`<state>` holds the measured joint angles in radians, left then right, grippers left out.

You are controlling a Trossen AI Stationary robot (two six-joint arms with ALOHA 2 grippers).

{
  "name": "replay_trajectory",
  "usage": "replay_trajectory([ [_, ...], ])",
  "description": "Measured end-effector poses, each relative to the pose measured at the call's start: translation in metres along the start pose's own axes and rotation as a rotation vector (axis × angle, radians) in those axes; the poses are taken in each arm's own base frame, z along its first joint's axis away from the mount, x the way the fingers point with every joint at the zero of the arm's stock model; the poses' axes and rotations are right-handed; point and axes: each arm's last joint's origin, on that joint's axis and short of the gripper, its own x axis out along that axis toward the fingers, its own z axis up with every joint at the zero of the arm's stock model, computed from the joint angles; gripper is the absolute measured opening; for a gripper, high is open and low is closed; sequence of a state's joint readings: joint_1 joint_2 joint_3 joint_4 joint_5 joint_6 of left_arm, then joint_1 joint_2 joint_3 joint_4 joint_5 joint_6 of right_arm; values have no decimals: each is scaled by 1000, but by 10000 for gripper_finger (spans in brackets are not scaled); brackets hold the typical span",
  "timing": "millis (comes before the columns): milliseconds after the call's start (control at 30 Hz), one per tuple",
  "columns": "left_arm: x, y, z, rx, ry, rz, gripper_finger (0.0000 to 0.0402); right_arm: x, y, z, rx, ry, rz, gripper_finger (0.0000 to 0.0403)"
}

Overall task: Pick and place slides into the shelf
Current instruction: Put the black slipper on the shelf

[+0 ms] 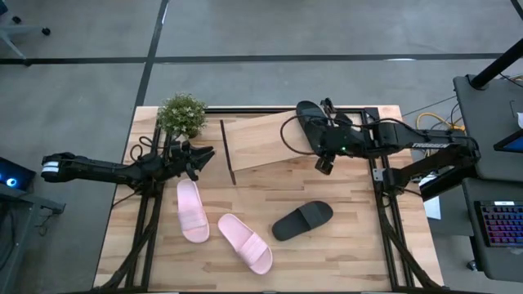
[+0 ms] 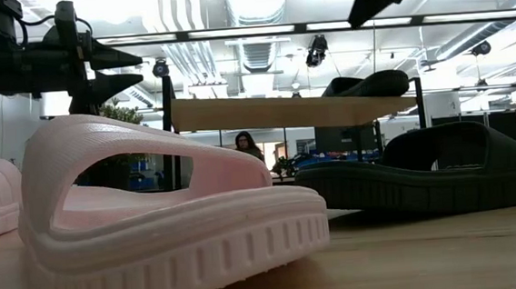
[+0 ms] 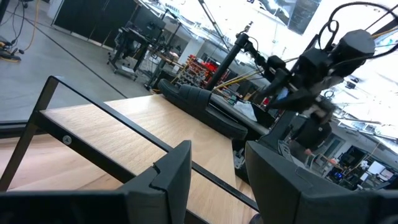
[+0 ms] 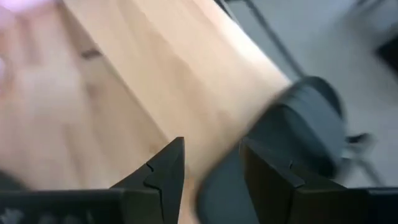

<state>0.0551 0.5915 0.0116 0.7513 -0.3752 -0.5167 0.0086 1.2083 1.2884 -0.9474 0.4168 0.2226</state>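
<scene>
The table (image 1: 343, 245) carries the slanted shelf (image 1: 261, 140) at its far side. One black slide (image 1: 309, 122) lies on the shelf's right end; the second black slide (image 1: 302, 220) rests on the table, nearer, right of centre. Two pink slides (image 1: 191, 209) (image 1: 245, 242) lie on the table, left of centre. The right gripper (image 1: 325, 160) hangs just beside the shelved slide, fingers parted, holding nothing. The left gripper (image 1: 203, 158) waits left of the shelf, fingers parted and empty, near a small potted plant (image 1: 181, 114).

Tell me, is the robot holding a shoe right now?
No. Both the left gripper and the right gripper are open and empty; one black slide already sits on the shelf.
</scene>
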Motion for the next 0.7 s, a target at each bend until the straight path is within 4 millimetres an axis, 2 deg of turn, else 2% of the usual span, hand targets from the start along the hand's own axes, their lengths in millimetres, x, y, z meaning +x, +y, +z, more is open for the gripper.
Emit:
replay_trajectory([
  [400,0,0,0,0,0,0,136,-33,-4,12,238,-194,331,131],
  [700,0,0,0,0,0,0,136,-47,-6,13,451,-186,492,129],
])
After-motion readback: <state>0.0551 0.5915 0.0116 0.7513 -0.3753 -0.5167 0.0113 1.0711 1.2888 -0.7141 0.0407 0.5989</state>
